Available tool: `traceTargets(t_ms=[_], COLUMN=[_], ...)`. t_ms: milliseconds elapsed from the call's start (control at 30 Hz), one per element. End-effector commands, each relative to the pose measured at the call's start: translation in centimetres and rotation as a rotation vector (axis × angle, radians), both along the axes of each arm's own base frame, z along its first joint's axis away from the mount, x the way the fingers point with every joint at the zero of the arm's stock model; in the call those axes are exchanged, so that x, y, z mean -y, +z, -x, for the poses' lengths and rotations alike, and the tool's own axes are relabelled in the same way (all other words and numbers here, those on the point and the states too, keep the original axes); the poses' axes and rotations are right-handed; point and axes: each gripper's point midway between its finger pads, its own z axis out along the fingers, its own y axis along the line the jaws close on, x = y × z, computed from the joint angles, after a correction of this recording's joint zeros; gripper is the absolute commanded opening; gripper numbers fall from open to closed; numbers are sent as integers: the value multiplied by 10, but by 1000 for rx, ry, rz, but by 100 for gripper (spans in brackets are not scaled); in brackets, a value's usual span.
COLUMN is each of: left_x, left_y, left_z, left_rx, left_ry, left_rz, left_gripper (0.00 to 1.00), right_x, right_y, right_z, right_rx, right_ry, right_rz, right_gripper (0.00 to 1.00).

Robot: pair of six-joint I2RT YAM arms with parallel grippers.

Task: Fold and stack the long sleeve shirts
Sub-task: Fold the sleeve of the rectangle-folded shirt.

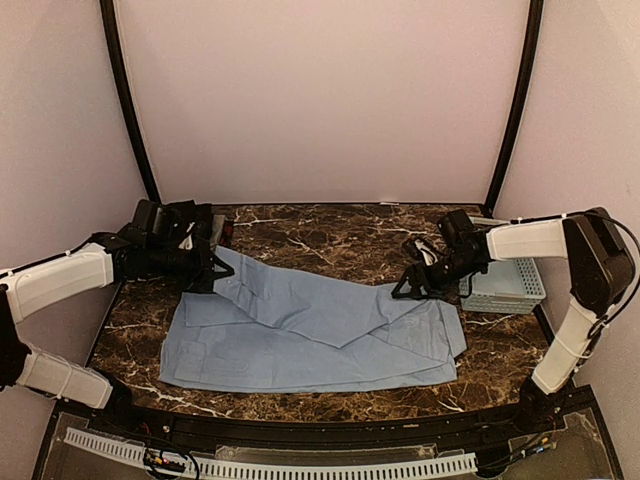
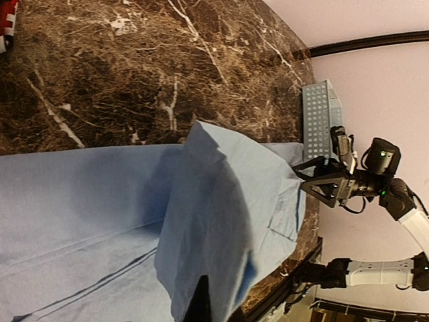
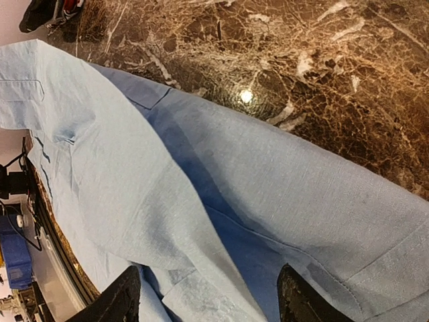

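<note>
A light blue long sleeve shirt point(image 1: 310, 335) lies spread across the brown marble table point(image 1: 330, 235), partly folded over itself. My left gripper point(image 1: 205, 275) is at the shirt's back left corner, shut on a raised flap of the cloth. In the left wrist view that flap point(image 2: 214, 221) drapes over the gripper point(image 2: 218, 308). My right gripper point(image 1: 410, 290) hovers open over the shirt's back right part. In the right wrist view its fingers point(image 3: 124, 298) stand wide apart on either side of a fold of the shirt point(image 3: 221, 221), holding nothing.
A pale blue lattice basket point(image 1: 505, 285) stands at the right edge behind the right gripper, also seen as the basket point(image 2: 318, 117) in the left wrist view. A small red and white object point(image 2: 5, 27) lies at the back left. The shirt's near hem lies close to the table's front edge point(image 1: 330, 405).
</note>
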Motion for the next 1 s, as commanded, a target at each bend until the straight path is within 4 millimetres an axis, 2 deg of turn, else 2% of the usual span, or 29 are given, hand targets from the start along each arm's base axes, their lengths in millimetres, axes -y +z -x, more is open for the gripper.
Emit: traceTargets(t_ms=[0,167,300,567,700,967], left_x=[24,44,59,65,65,54], left_y=[68,112,146,189,187,140], left_z=[-4,5,21,42,43,26], left_rx=[89,117,138,133,126,99], left_ry=[-55,-136,-195,-219,-215,-102], left_rz=[217,336,444,589,579,453], left_gripper=[0,0,0,2,0,0], right_x=[-1,-2,-3,-3,-2,-1], right_y=[28,26,22,16,15,12], right_z=[-11,-14,-14,-16,-15,-13], right_rx=[80,77,64,50,51,45], right_ry=[-7,-5,-2,6,5,6], right_rz=[-19,-16,-16,-3,-2,6], right_gripper=[66,67,67,68,68,68])
